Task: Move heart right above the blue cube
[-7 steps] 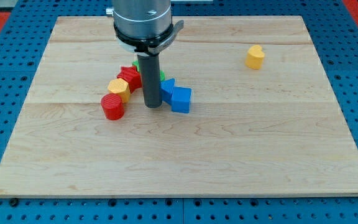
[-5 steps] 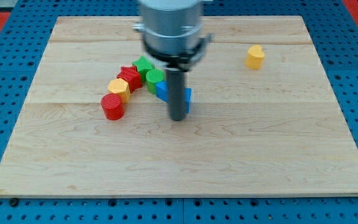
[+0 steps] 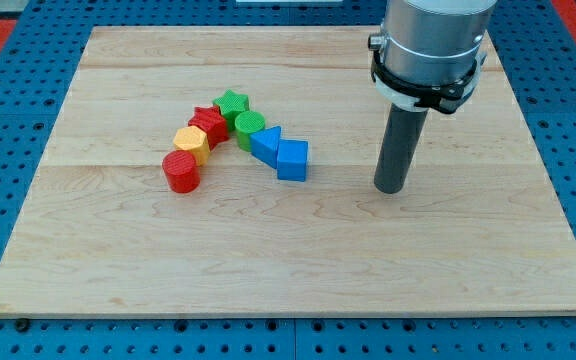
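Observation:
The blue cube (image 3: 292, 160) lies near the board's middle, at the right end of a cluster of blocks. My tip (image 3: 390, 189) rests on the board well to the cube's right, touching no block. The yellow heart does not show now; the arm's body covers the upper right of the board where it lay in the earlier frames.
In the cluster left of the cube are a blue triangular block (image 3: 264, 143), a green cylinder (image 3: 249, 127), a green star (image 3: 232, 102), a red star (image 3: 208, 123), a yellow hexagonal block (image 3: 190, 141) and a red cylinder (image 3: 181, 171). The wooden board (image 3: 288, 270) sits on a blue pegboard.
My tip has swept from the cluster to the right, past the blue cube, by about 150 pixels. The arm now hides the yellow heart. The blocks have not moved.

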`<move>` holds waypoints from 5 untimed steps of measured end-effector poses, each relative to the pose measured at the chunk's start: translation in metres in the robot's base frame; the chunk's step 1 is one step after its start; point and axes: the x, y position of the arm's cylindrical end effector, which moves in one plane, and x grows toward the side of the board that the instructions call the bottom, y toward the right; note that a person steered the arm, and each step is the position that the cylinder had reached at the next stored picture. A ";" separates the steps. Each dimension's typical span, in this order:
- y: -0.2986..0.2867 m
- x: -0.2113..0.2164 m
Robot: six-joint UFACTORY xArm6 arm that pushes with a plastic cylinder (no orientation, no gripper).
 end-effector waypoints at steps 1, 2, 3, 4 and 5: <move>0.022 -0.004; 0.066 -0.035; 0.098 -0.084; 0.114 -0.126; 0.114 -0.148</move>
